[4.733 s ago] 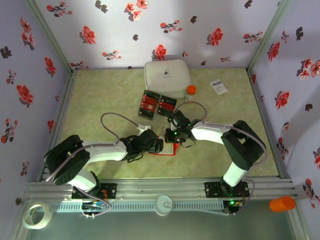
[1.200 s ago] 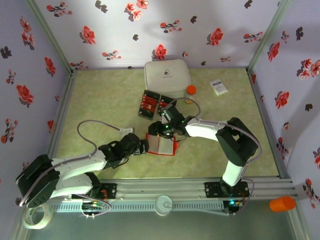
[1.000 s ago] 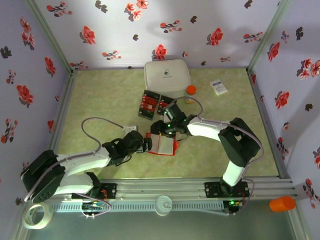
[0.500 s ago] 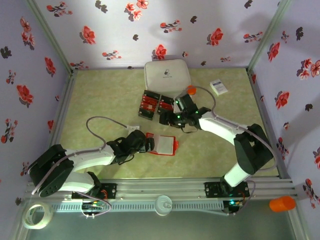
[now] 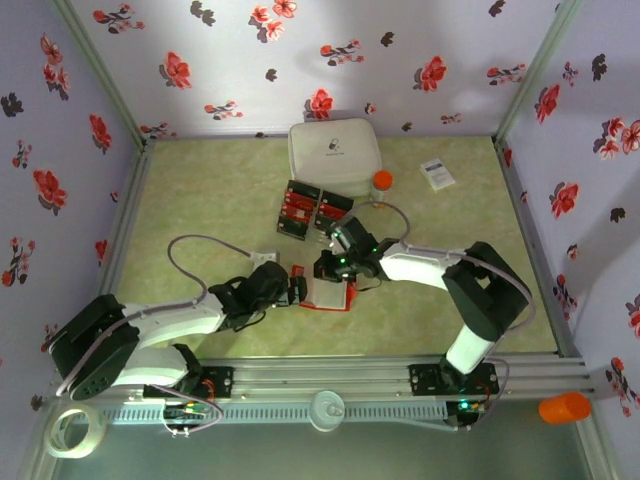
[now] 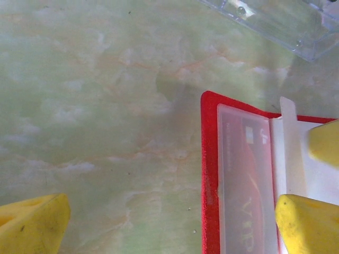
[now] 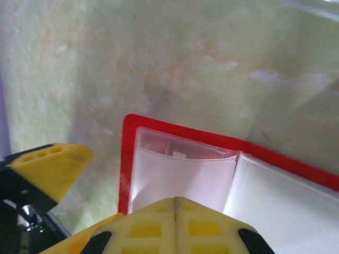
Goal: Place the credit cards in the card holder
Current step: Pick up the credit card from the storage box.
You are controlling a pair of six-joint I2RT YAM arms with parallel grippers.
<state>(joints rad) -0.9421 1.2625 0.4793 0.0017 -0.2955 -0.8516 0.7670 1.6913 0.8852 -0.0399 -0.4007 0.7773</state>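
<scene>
The card holder (image 5: 330,294) lies open on the table, red rim out, pale pockets up. A red credit card (image 6: 246,198) sits inside its clear left pocket (image 7: 169,146). My left gripper (image 5: 296,288) is open and straddles the holder's left edge (image 6: 209,174), one fingertip (image 6: 33,226) on bare table, the other (image 6: 307,225) over the pocket. My right gripper (image 5: 328,268) is shut, with nothing visible between its fingertips (image 7: 159,214), which rest low over the pale pocket (image 7: 180,174). More red credit cards (image 5: 297,208) lie in two black trays behind the holder.
Second black tray (image 5: 333,209) sits beside the first. Behind them stands a big white lidded box (image 5: 335,155) with an orange-capped bottle (image 5: 381,183) to its right. A small white printed box (image 5: 437,173) lies at the back right. A clear tray edge (image 6: 280,21) shows near the left gripper.
My right gripper has come back from the black trays to the card holder's pocket and gone from partly open to shut. The left arm has barely shifted and stays open.
</scene>
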